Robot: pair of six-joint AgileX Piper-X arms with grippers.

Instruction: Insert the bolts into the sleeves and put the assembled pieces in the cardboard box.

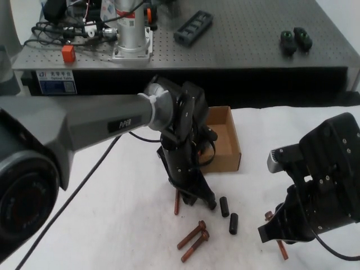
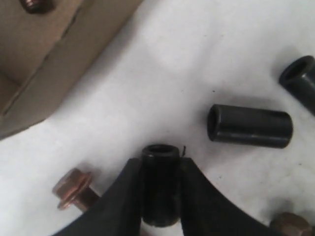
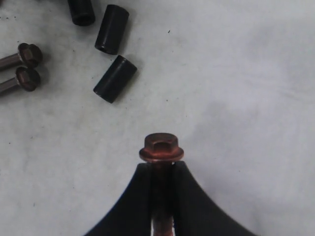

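Currently, by item:

- Box (image 1: pixel 228 160): just beyond my left gripper (image 2: pixel 161 168). The left wrist view shows a bolt head (image 2: pixel 37 4) inside. In the high view my arm covers that corner. I judge one piece is delivered.
- Left gripper: closed around a sleeve (image 2: pixel 160 191).
- Right gripper (image 3: pixel 161 169): clamped on a bolt (image 3: pixel 161 150) under its head. The pair is not yet joined.
- Loose sleeves (image 2: pixel 248 125): two, just ahead of my left gripper.
- Loose bolts (image 1: pixel 192 236): three near it, outstanding.

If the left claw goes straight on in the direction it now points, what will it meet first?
Probably the bare white cloth. The left claw, shut on a short black cylindrical sleeve, points down at it; the brown cardboard box lies aside. Depth is unclear.
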